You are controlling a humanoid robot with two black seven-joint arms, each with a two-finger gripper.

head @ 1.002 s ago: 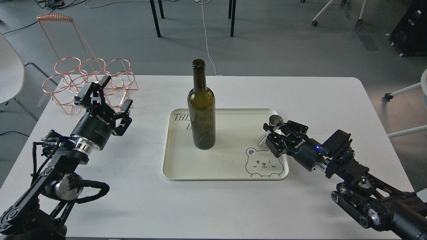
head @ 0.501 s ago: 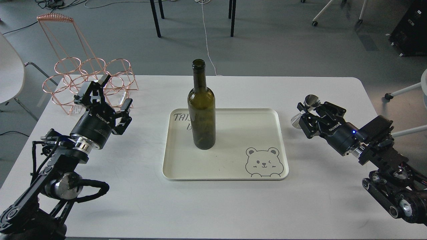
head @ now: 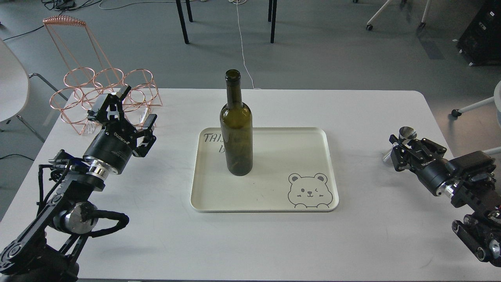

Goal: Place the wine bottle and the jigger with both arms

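We seem to be in a lab or office workspace, not a home. Our white surface [head: 274, 235] stands on grey carpet [head: 332, 51], loose cables [head: 242, 43] trailing across it at the top of the frame. Black furniture legs [head: 182, 21] stand at top centre, castor-wheeled chair bases [head: 395, 13] at upper right, and a black equipment case [head: 481, 35] in the far upper-right corner.

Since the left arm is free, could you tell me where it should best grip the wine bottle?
Grip the wine bottle around its straight cylindrical body, below the shoulder, coming in level from its left side. It stands upright on the tray, and the left gripper is open on that side.
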